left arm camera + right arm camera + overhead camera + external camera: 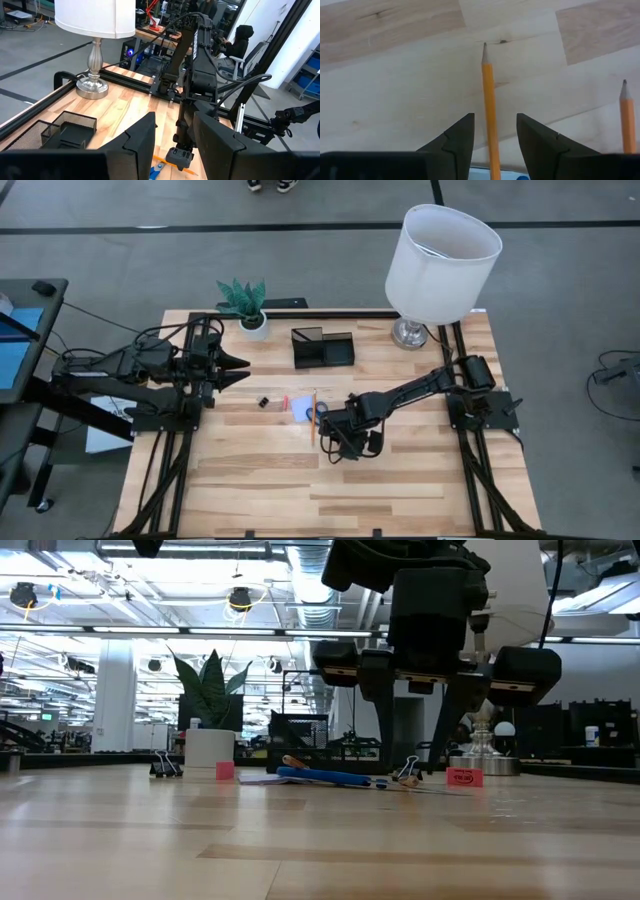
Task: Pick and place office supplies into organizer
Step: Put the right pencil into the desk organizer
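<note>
My right gripper [326, 436] hangs open over the table's middle, pointing steeply down. In its wrist view the gripper [495, 119] straddles a yellow wooden pencil [489, 100] that lies flat on the table, and neither finger touches it. A second pencil [627, 120] lies beside it. Blue-handled scissors [325, 777], black binder clips [165, 765] [405, 772] and a small red bit [224, 770] lie close by. The black organizer [322, 348] stands at the far middle. My left gripper [243, 366] waits open above the table's left side, holding nothing.
A white plant pot [254, 325] stands left of the organizer and a lamp [440, 250] right of it, both along the far edge. A red tag [463, 777] lies near the table's middle. Bare wood stretches across the near half of the table [330, 490].
</note>
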You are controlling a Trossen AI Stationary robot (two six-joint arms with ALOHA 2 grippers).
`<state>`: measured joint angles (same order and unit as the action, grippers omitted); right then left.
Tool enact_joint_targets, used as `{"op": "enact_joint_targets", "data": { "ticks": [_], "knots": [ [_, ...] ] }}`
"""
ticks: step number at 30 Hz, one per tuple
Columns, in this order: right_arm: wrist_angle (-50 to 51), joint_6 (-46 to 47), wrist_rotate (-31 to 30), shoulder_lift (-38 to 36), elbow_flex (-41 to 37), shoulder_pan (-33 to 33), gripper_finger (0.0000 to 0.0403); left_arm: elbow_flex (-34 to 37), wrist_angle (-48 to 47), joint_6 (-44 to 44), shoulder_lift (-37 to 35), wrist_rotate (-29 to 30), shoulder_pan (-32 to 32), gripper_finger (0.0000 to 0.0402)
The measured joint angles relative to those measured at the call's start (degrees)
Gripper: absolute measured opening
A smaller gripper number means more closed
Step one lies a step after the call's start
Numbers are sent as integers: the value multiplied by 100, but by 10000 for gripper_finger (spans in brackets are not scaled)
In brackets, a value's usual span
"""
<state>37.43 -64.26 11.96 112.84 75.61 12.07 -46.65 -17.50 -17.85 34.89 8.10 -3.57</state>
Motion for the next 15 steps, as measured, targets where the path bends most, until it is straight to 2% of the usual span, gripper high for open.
{"op": "enact_joint_targets", "data": {
  "ticks": [15],
  "knots": [
    [-267, 140, 173, 2, -214, -98, 140, 0, -20, 0, 0, -20, 0, 126]
  ]
}}
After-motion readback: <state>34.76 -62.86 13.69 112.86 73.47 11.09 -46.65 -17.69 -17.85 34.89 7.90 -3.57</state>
